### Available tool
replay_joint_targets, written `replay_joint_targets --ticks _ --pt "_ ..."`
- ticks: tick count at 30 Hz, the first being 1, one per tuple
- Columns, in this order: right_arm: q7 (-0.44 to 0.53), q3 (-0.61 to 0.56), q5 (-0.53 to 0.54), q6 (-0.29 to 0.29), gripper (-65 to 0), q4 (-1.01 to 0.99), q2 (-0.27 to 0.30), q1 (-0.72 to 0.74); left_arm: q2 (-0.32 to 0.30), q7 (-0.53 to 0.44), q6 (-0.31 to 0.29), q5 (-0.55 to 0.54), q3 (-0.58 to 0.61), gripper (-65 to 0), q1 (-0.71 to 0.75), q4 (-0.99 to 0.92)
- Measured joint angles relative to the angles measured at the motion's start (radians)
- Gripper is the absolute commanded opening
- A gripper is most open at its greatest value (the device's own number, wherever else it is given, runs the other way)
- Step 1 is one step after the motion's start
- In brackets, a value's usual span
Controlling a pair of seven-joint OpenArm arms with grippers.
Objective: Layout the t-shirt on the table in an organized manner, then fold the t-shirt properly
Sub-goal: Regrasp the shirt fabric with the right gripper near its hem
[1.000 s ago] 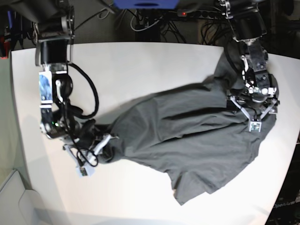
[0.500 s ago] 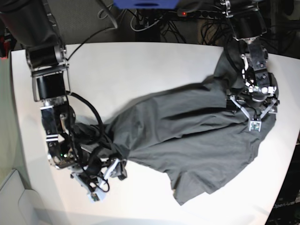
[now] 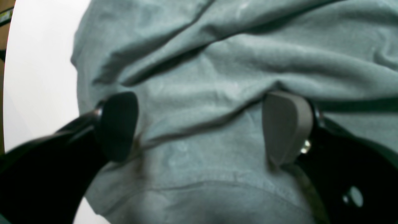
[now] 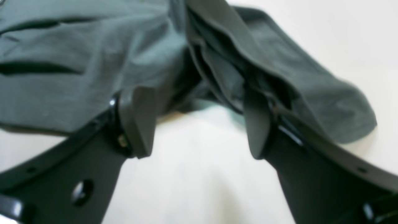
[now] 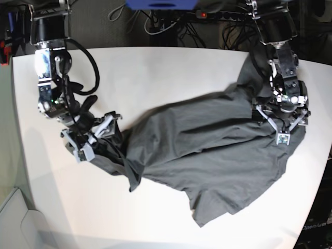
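Spreading my right fingers [image 4: 141,121] wide, I have just let go of the t-shirt [image 5: 218,150]'s bunched edge, which now lies slack between them on the white desk [image 5: 155,72]. My left fingers [image 3: 287,127] stay splayed, pressing cloth at the far side. Laying-out remains unfinished: the shirt is rumpled, diagonal.

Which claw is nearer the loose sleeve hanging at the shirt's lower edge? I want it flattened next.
Right. The right claw sits open at the t-shirt's bunched end, closer to the sleeve. The left claw rests open on the far upper end.
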Motion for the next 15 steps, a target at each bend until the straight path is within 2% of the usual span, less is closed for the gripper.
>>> replay_joint_targets --ticks 6,10,15 --pt "0.090 -0.007 0.000 -0.002 -20.3 -0.111 -0.002 -0.004 0.000 0.002 -0.001 0.003 0.000 -3.2 0.000 0.000" --pt "0.133 -0.007 -0.004 -0.005 -20.3 -0.224 -0.001 0.047 0.000 0.002 0.000 0.003 0.000 -3.2 0.000 0.000" --pt "0.151 -0.010 -0.002 -0.006 -20.3 -0.282 -0.002 0.081 -0.001 0.002 0.000 0.003 -0.001 -3.2 0.000 0.000"
